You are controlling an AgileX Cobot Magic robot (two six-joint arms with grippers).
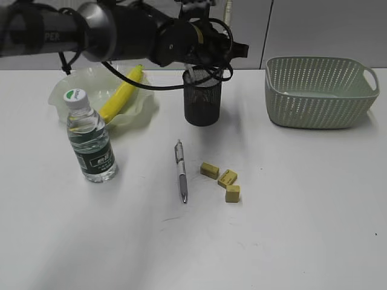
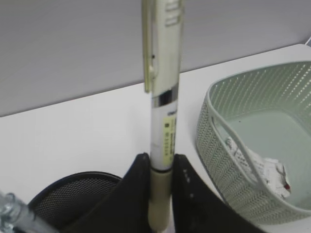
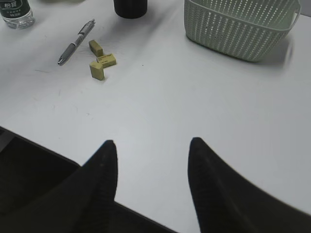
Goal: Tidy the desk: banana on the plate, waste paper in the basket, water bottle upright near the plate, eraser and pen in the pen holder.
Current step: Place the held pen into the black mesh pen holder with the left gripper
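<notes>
Three pens on show: one cream-and-silver pen (image 2: pixel 163 121) pinched upright between the black fingers (image 2: pixel 131 194) of the left gripper (image 2: pixel 159 194), low in the middle of the left wrist view; one silver pen (image 1: pixel 181 171) lying flat on the white desk (image 1: pixel 302 211), middle of the exterior view; one more standing in the pen holder. Small yellow label on the held pen, print too tiny to read; big marks on its barrel, cut off at the top edge. Black mesh pen holder (image 1: pixel 202 96) upper middle, right under the left arm. Letters "PER" on the arm, upper left. Three yellow eraser pieces (image 1: pixel 222 180) just right of the lying pen, close together. Water bottle (image 1: pixel 89 138) standing up at the left, green label, writing too small to read. Banana (image 1: pixel 123 92) on the pale green plate (image 1: pixel 63 90), upper left. Green basket (image 1: pixel 320 90) upper right, with crumpled waste paper (image 2: pixel 272 172) inside, seen in the left wrist view. Right gripper (image 3: pixel 153 160) spread wide and holding nothing, bottom of the right wrist view.
</notes>
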